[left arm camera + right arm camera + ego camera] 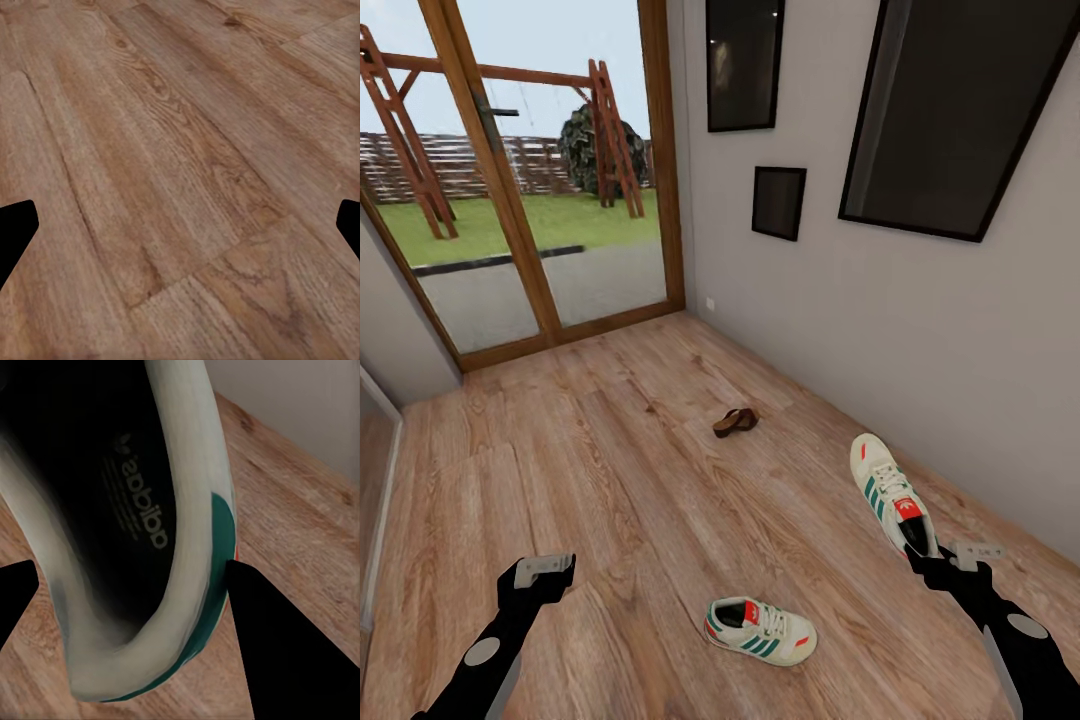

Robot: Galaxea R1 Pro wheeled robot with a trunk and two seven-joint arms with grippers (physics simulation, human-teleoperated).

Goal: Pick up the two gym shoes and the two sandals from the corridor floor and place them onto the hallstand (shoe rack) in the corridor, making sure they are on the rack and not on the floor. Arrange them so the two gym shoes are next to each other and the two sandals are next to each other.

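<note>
Inside, held gym shoe (187,532) insole reads "adidas"; right gripper (932,556) clamps heel.

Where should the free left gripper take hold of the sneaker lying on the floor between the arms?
Probably at the heel collar of the sneaker, coming from above. It sits upright on its sole, its opening facing up, so one finger can drop inside and one outside the rim. The left gripper hovers open over bare floor, off to its side.
</note>
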